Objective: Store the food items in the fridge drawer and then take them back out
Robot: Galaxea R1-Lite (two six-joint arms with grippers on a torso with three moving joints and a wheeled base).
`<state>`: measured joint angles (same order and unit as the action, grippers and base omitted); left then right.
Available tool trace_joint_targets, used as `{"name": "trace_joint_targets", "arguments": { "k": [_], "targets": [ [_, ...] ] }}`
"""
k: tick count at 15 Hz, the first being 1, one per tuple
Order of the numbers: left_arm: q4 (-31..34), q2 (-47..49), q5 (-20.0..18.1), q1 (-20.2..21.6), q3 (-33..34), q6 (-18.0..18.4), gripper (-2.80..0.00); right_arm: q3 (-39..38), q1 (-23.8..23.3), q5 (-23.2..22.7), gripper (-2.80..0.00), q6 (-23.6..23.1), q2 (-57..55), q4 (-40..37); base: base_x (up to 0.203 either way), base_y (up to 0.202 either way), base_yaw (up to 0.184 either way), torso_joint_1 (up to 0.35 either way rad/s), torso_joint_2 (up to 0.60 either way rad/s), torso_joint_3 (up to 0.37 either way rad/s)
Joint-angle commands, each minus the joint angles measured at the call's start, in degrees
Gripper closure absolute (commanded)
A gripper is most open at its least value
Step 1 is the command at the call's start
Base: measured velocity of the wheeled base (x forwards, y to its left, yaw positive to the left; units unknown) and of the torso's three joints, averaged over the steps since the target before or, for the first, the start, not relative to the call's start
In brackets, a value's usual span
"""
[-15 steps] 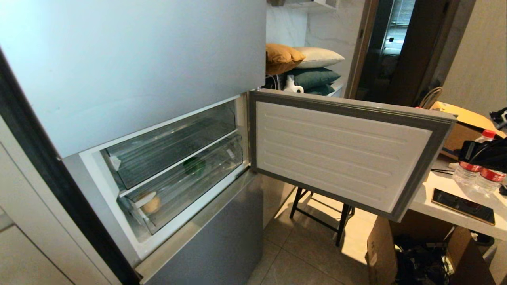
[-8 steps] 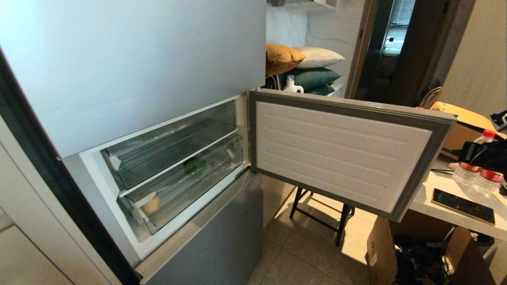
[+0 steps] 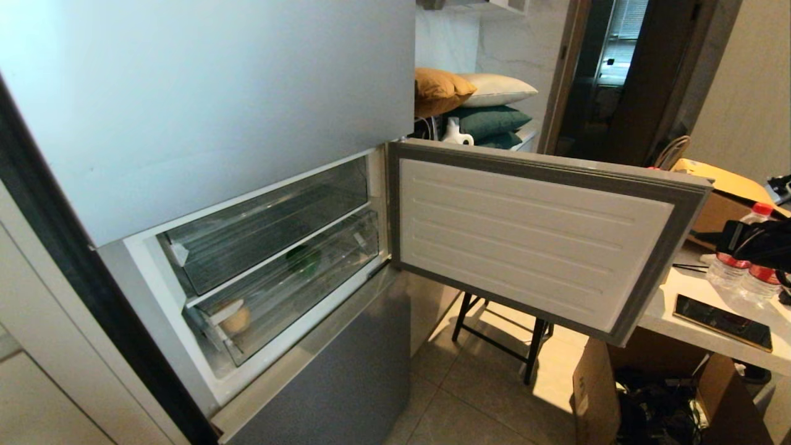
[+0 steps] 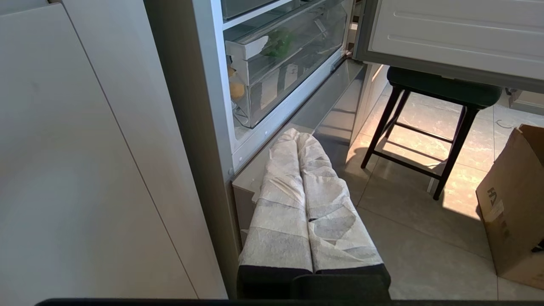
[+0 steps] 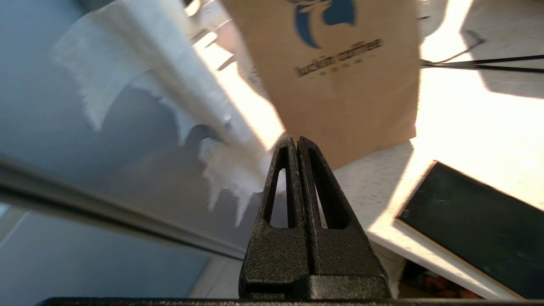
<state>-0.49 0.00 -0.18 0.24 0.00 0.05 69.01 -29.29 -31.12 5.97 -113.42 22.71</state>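
Evidently little change over the last second. Inside the silver-grey fridge (image 3: pixel 204 105), behind the transparent front of the wide clear plastic pull-out drawer (image 3: pixel 278 303), same picture as before: glossy green bell pepper (image 3: pixel 303 258) toward the far right of the bin, roundish tan-yellow potato (image 3: pixel 235 319) at its near left corner, well apart. Drawer pushed in, white-lined fridge door (image 3: pixel 525 241) swung wide open to the right. Only visible shift: at the right edge of the head view, the dark right arm (image 3: pixel 757 241) nudged slightly above the white surface (image 3: pixel 686 309), near the clear water bottles (image 3: pixel 732 262) with red labels and the flat black phone (image 3: pixel 722 321). As for the right gripper (image 5: pixel 297 142): black fingers pressed fully together, gripping nothing, hanging over that surface just before a brown paper bag (image 5: pixel 340 76). As for the left gripper (image 4: pixel 297 136): parked low beside the fridge's lower front, white-wrapped fingers closed against each other, likewise empty. Judging from this: storing half done, taking-out half not yet begun. Probably next: bring the right arm back to the fridge, spread the fingers, pull the drawer out before reaching for either food.
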Motion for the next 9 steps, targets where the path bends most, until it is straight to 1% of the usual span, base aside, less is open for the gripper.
{"name": "trace_joint_targets", "arguments": {
  "k": [1, 4, 6, 9],
  "targets": [
    [-0.03, 0.0, 0.01, 0.02, 0.26, 0.03, 0.0, -0.1, -0.08, -0.74, 0.0, 0.35, -0.05, 0.14, 0.0, 0.0, 0.0, 0.0, 0.0, 0.0],
    [-0.03, 0.0, 0.01, 0.02, 0.26, -0.03, 0.0, -1.37, -0.21, -2.88, 0.0, 1.57, 0.21, 0.14, 0.0, 0.0, 0.0, 0.0, 0.0, 0.0],
    [-0.03, -0.09, 0.01, 0.02, 0.26, -0.05, 0.0, -2.59, -0.32, -3.52, 0.0, 1.59, 0.6, 0.14, 0.0, 0.0, 0.0, 0.0, 0.0, 0.0],
    [-0.03, -0.08, 0.01, 0.02, 0.26, -0.05, 0.0, -5.68, -0.55, -6.21, 0.0, 1.58, 3.23, 0.14, 0.0, 0.0, 0.0, 0.0, 0.0, 0.0]
  ]
}}
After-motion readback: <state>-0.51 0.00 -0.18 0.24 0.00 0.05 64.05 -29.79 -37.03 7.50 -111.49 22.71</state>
